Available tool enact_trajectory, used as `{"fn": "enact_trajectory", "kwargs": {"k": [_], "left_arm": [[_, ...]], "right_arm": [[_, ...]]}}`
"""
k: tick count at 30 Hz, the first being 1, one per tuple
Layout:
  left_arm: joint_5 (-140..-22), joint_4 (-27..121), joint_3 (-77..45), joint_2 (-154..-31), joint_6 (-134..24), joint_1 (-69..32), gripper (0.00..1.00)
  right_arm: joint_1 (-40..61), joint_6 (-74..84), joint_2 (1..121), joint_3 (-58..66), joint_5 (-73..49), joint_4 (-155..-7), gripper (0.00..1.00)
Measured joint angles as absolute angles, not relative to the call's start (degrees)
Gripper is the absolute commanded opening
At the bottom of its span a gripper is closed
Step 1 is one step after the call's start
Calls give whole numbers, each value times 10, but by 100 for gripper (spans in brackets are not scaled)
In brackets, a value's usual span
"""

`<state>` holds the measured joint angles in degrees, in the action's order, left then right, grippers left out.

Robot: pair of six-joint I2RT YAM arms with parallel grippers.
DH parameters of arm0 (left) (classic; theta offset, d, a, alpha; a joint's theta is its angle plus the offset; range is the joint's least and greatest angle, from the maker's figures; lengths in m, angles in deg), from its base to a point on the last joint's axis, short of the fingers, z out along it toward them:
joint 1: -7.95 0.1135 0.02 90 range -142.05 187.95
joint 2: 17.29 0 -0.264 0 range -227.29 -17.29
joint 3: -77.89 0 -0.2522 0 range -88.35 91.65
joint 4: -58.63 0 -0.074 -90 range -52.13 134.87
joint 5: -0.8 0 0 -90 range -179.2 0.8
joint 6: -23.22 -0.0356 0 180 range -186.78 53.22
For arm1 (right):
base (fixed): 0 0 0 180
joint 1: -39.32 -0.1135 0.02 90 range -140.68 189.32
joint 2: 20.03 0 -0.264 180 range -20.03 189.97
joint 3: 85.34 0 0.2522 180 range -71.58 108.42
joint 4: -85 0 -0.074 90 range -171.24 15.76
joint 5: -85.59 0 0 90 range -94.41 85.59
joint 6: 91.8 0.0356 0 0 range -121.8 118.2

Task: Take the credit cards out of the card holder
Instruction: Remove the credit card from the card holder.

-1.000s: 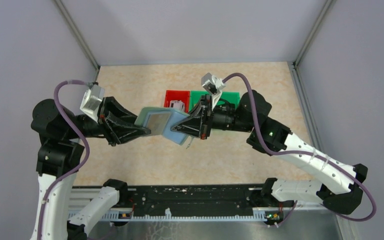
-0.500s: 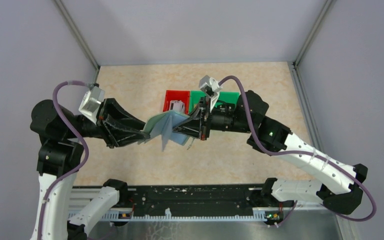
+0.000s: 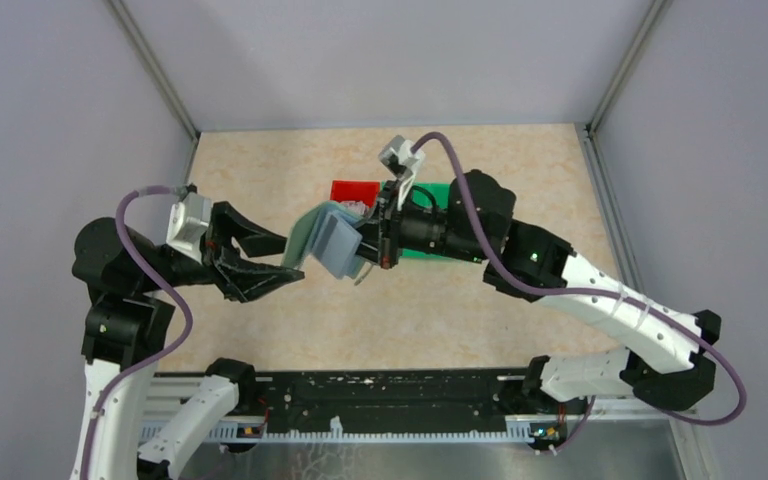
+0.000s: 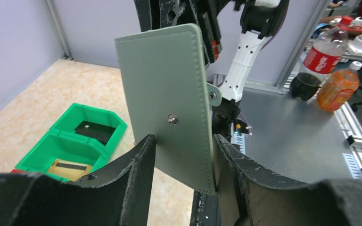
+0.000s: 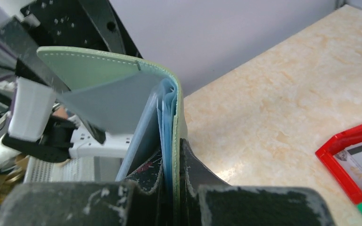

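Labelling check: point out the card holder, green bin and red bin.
card holder [image 4: 165, 94]: left wrist view, outer face.
green bin [image 4: 101, 116]: left wrist view, far rim.
red bin [image 5: 344, 140]: right wrist view, upper rim.

Two arms reach inward from the near edge and meet above the middle of the table. The left arm [image 3: 110, 300] rises at the left with its elbow bent and its forearm pointing right. The left gripper [image 3: 290, 257] has its jaws parted, with its fingers [image 4: 136, 174] on either side of the holder's [image 4: 169, 94] edge. The right arm [image 3: 600, 300] stretches long to the left, and the right gripper [image 3: 365, 250] is pinched tight on the holder's opposite edge.
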<state>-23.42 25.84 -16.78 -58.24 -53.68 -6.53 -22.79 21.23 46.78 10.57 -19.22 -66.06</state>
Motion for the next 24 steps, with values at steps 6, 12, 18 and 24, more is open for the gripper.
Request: {"fn": "enact_trajectory", "kwargs": {"k": [6, 12, 18, 24], "left_arm": [[-288, 260, -215, -540, -625, -65, 53], [-338, 282, -245, -509, -707, -65, 53], [-370, 295, -285, -489, -761, -65, 59], [-396, 296, -297, -477, -787, -65, 55]], "right_arm": [[-300, 202, 543, 217, -26, -558, 0], [-325, 194, 576, 252, 49, -512, 0], [-355, 181, 635, 320, 123, -472, 0], [-395, 156, 673, 375, 199, -441, 0]]}}
